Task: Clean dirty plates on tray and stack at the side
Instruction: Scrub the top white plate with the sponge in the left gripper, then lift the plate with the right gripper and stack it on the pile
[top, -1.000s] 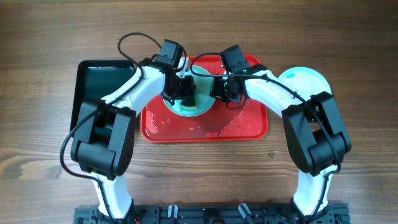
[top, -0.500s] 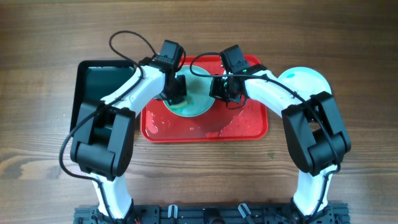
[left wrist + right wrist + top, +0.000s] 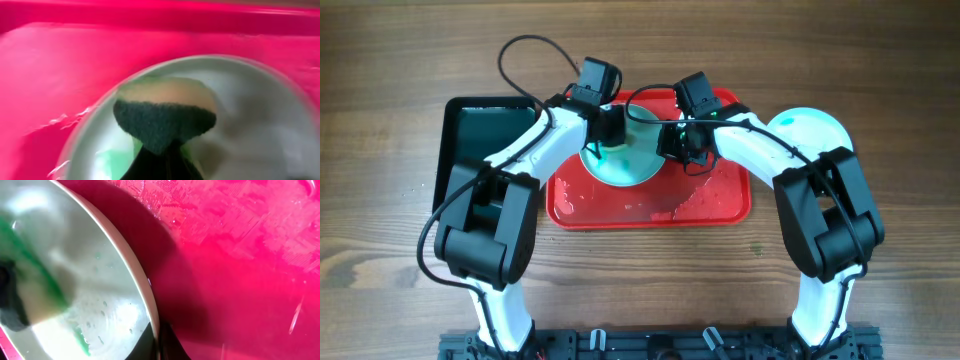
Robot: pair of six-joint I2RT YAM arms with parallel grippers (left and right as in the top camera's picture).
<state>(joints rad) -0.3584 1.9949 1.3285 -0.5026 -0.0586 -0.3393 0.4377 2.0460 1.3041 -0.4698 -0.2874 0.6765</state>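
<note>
Toward 12 o'clock on red tray sits pale cyan plate; right claw pinches its 3 o'clock rim, likely to stop it sliding; left claw clamped on green sponge, pressed at plate's 11 o'clock for scrubbing; green smears not yet wiped; another plate on bench at tray's 3 o'clock.

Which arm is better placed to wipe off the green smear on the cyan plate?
Left. The left gripper holds the sponge against the plate, beside the green smear; the right gripper is occupied gripping the plate's rim.
</note>
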